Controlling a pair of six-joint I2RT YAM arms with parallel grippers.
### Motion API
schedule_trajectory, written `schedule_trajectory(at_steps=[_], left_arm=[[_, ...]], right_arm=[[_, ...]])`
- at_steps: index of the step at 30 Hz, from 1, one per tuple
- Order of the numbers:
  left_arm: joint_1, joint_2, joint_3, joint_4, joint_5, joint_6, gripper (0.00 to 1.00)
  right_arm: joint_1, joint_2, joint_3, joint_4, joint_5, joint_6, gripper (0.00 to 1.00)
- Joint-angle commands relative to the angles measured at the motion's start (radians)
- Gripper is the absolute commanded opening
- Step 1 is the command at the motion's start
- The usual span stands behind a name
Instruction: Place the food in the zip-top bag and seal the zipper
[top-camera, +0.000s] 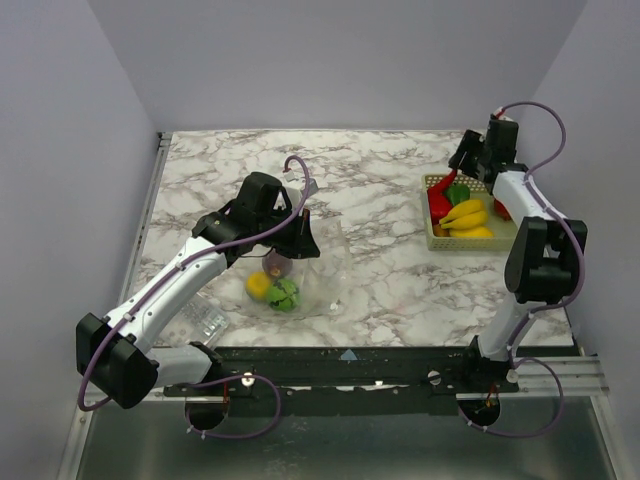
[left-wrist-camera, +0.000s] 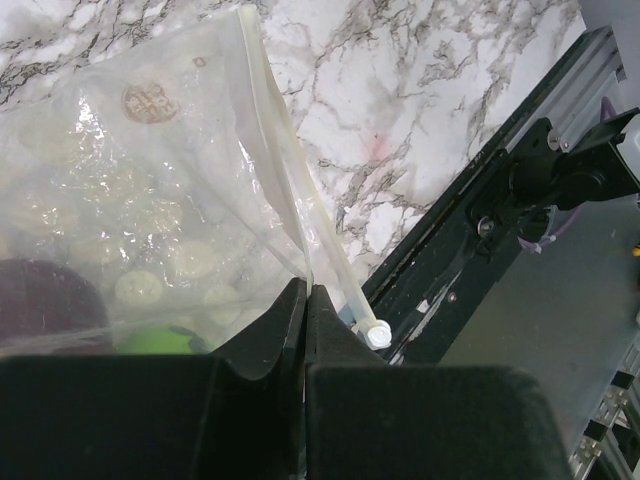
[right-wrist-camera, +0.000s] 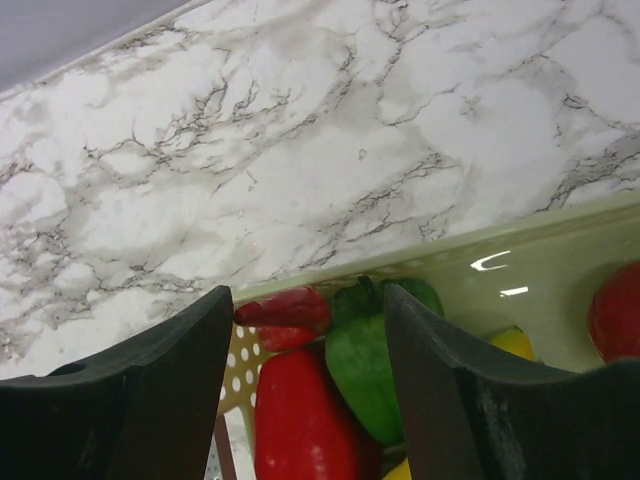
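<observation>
Right gripper (right-wrist-camera: 307, 300), spread, hovers over red pepper (right-wrist-camera: 300, 420) in basket (right-wrist-camera: 560, 270); lower squarely astride it. Left gripper (left-wrist-camera: 305, 295) pinches zip-top bag (left-wrist-camera: 150, 180).

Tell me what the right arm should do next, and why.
Probably lower the right tool onto the red pepper and close. It hovers open over the basket, the pepper right beneath, while the left tool pinches the bag by its edge.
</observation>
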Motion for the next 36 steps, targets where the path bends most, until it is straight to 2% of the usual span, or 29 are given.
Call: schedule_trajectory(at_steps=[1,8,11,14,20,27,31,33,36], left_arm=[[-0.002,0.004,0.009,0.002,0.015,0.008,0.0],[-0.002,0.004,0.007,0.002,0.015,0.008,0.0],[-0.002,0.004,0.006,0.002,0.013,0.01,0.0],[-0.002,0.004,0.005,0.003,0.016,0.01,0.0],[-0.002,0.006,0.004,0.003,0.021,0.006,0.0],[-0.002,0.008,0.005,0.005,0.021,0.006,0.0],[-0.002,0.009,0.006,0.005,0.019,0.006,0.0],[-0.002,0.009,0.006,0.005,0.021,0.006,0.0],[-0.003,0.011,0.007,0.006,0.023,0.005,0.0]], right_arm=[[0.038,0.051,0.044,0.054,0.075,-0.061,0.64],[0.085,0.103,0.035,0.077,0.216,-0.082,0.53],[0.089,0.099,0.042,0.065,0.274,-0.08,0.33],[0.089,0.059,0.019,0.073,0.299,-0.071,0.22],[0.089,-0.05,-0.02,0.014,0.483,-0.05,0.1],[0.089,-0.209,-0.113,-0.039,0.663,-0.029,0.04],[0.089,-0.312,-0.157,-0.092,0.611,0.034,0.03],[0.089,-0.368,-0.187,-0.11,0.526,0.09,0.03],[0.089,-0.439,-0.245,-0.11,0.318,0.174,0.01]])
